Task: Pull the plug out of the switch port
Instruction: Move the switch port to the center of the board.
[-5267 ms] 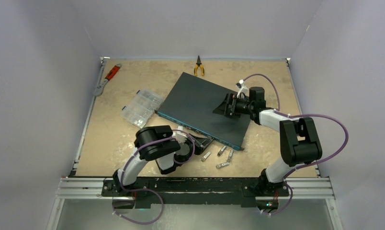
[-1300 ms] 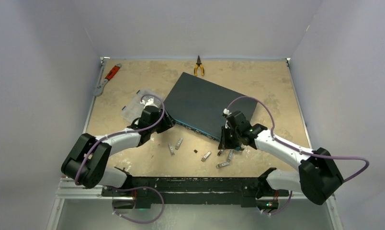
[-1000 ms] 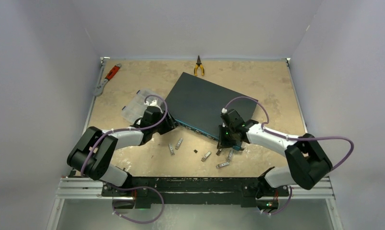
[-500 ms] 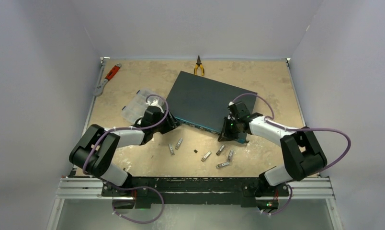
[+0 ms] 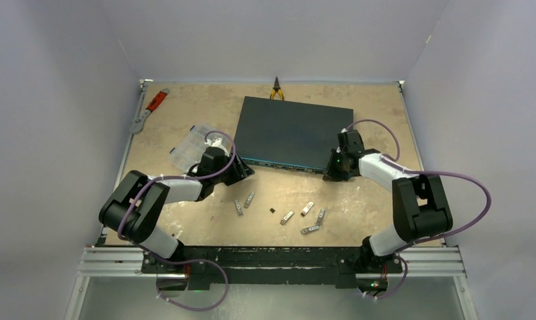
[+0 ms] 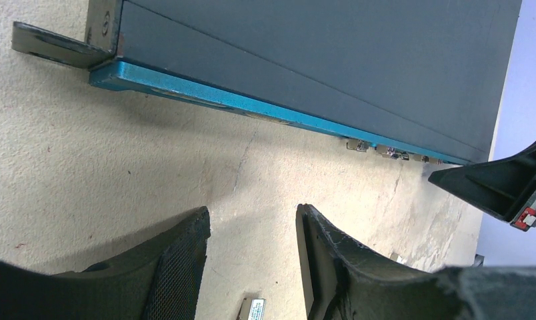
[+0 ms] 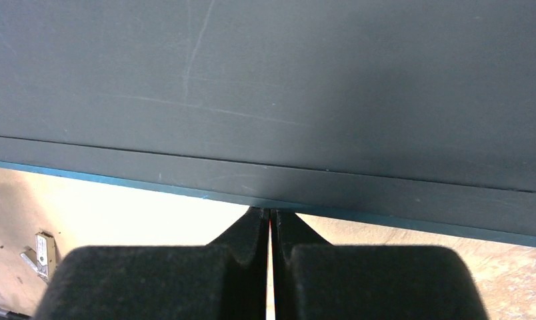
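Observation:
The switch lies flat at mid-table, a dark-teal box whose blue-edged port face looks toward the arms. In the left wrist view three small silver plugs sit in ports along that blue edge. My left gripper hovers low at the switch's front left corner. It is open, with only bare table between its fingers. My right gripper is shut at the front right corner. Its tips touch the blue edge and hold nothing.
A clear compartment box stands left of the switch, behind my left arm. A red-handled wrench lies far left and yellow pliers lie at the back edge. Several loose silver modules are scattered in front of the switch.
The switch has swung round, its right front corner pushed away, so its port face now runs nearly parallel to the near edge. My right gripper moved back and right with it. The left barely moved.

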Available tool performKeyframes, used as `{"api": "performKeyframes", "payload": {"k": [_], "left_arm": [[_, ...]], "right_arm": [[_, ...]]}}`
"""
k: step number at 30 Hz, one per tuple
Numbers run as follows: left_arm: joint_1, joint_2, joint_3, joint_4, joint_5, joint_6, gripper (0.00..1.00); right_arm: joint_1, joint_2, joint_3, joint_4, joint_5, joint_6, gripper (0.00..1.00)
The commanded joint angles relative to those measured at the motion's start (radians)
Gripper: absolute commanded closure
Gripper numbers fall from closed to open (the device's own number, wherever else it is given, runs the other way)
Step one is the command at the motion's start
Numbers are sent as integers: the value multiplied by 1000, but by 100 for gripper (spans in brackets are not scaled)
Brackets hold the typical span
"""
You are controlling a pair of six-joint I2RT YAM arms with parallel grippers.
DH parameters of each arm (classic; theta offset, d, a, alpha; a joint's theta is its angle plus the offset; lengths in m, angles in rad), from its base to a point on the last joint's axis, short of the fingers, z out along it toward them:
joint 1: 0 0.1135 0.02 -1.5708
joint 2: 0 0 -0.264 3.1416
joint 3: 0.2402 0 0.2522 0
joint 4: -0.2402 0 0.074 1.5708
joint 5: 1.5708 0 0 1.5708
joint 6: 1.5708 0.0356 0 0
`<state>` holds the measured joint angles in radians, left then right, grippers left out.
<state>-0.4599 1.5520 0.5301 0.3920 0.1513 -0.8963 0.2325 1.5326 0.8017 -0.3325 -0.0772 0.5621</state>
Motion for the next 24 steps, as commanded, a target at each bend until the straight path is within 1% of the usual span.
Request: {"api": "performKeyframes", "payload": {"k": [1, 5, 11, 15, 17, 20, 22, 24], "left_arm": [[4, -18, 20, -2, 11, 29, 50], [4, -17, 21, -6, 19, 38, 50], [4, -42, 22, -35, 15, 55, 50], [5, -68, 22, -57, 9, 68, 50], [6, -82, 23, -70, 8, 73, 50], [6, -101, 22, -81, 8, 74, 50], [6, -108, 22, -85, 10, 74, 49], [6, -109, 22, -84, 13, 71, 50]], "right_arm": [[-112, 32, 2, 117, 68, -60, 100], [-165, 69, 20, 140, 26, -77, 100], [-188, 148, 127, 125, 0, -109, 100], [-188, 122, 132, 132, -54, -122, 99], [-189, 92, 101, 149, -98, -123, 86], [-190, 43, 35, 184, -177, -92, 71], [-192, 13, -24, 232, -255, -51, 61], [-195, -15, -93, 300, -333, 3, 55]]}}
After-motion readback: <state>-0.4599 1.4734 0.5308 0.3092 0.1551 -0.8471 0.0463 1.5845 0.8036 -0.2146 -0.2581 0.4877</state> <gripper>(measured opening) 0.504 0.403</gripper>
